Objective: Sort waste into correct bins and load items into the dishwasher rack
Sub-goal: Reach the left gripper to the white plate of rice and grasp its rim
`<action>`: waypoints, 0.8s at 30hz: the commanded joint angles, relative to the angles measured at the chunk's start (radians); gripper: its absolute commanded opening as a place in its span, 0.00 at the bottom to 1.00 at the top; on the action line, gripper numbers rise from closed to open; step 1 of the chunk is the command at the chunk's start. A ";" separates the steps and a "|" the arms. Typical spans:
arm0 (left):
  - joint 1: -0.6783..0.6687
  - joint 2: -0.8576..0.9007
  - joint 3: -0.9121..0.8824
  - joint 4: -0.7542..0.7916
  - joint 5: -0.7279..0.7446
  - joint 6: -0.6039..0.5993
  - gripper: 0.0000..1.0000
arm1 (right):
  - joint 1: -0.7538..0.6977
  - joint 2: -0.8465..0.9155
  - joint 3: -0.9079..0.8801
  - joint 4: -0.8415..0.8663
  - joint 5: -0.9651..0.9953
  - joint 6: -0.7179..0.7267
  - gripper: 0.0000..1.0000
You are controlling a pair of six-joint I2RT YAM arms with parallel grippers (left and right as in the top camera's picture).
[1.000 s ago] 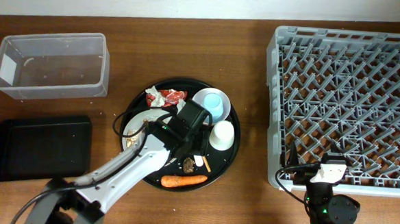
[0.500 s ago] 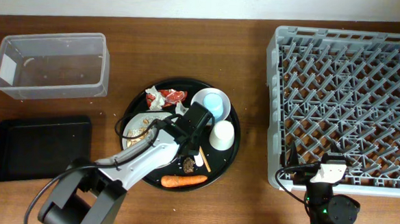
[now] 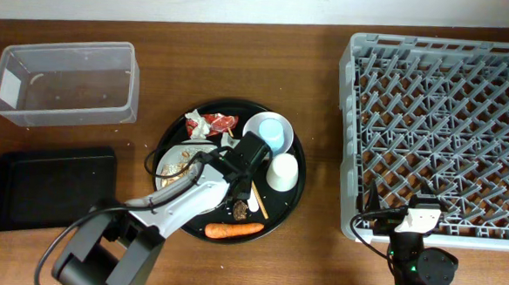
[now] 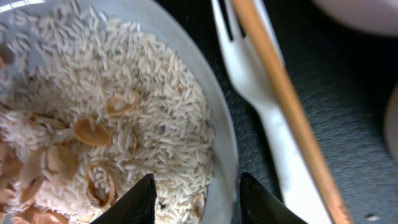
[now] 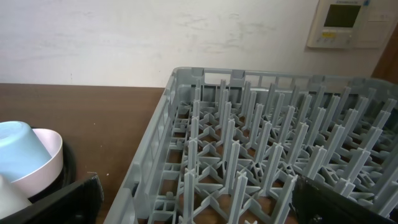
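Note:
A white plate [image 3: 173, 156] of beige rice scraps [image 4: 93, 112] lies on the left of the round black tray [image 3: 291, 197]. My left gripper [image 3: 233, 163] is open and low over the plate's right edge. In the left wrist view the jaws [image 4: 196, 199] straddle the plate rim [image 4: 224, 155], one finger over the rice and one outside. A white fork [image 4: 261, 106] and a wooden chopstick [image 4: 286, 106] lie just right of the rim. The red-and-white wrapper [image 3: 221, 121], tissue [image 3: 196, 125], carrot [image 3: 232, 230], light blue cup [image 3: 273, 130] in a white bowl [image 3: 257, 123] and small white cup [image 3: 283, 171] share the tray. My right gripper [image 3: 412, 219] is open and empty by the grey rack [image 3: 442, 135].
The clear tub [image 3: 66, 82] stands at the far left, with the shallow black tray [image 3: 51, 189] in front of it. The right wrist view looks over the rack's near corner [image 5: 155, 143]. A small dark scrap [image 3: 240, 210] lies on the round tray above the carrot.
My left arm has shifted a little over the round tray, uncovering more of the plate. The right arm has not moved.

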 commanded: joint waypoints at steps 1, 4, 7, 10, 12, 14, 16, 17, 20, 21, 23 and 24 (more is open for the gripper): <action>-0.002 0.016 -0.016 -0.001 -0.018 0.002 0.42 | -0.006 -0.008 -0.006 -0.003 0.008 -0.006 0.99; -0.012 0.017 -0.016 0.005 -0.021 0.024 0.37 | -0.006 -0.008 -0.006 -0.003 0.008 -0.007 0.99; -0.051 0.018 -0.016 0.019 -0.050 0.054 0.37 | -0.006 -0.009 -0.006 -0.003 0.008 -0.007 0.99; -0.061 0.018 -0.016 0.021 -0.063 0.053 0.37 | -0.006 -0.008 -0.006 -0.003 0.008 -0.007 0.99; -0.060 0.020 -0.016 0.021 -0.063 0.050 0.37 | -0.006 -0.008 -0.006 -0.003 0.008 -0.006 0.99; -0.058 0.031 -0.016 0.022 -0.063 0.050 0.38 | -0.006 -0.008 -0.006 -0.003 0.008 -0.007 0.98; -0.056 0.052 -0.016 0.029 -0.063 0.050 0.37 | -0.006 -0.008 -0.006 -0.003 0.008 -0.007 0.99; -0.056 0.053 -0.016 0.029 -0.063 0.050 0.37 | -0.006 -0.009 -0.006 -0.003 0.008 -0.006 0.99; -0.056 0.055 -0.016 0.035 -0.062 0.050 0.34 | -0.006 -0.008 -0.006 -0.003 0.008 -0.007 0.99; -0.056 0.055 -0.016 0.036 -0.063 0.050 0.33 | -0.006 -0.008 -0.006 -0.003 0.008 -0.006 0.99; -0.056 0.057 -0.016 0.036 -0.063 0.050 0.26 | -0.006 -0.008 -0.006 -0.003 0.008 -0.007 0.99; -0.056 0.057 -0.016 0.036 -0.064 0.050 0.24 | -0.006 -0.008 -0.006 -0.003 0.008 -0.006 0.99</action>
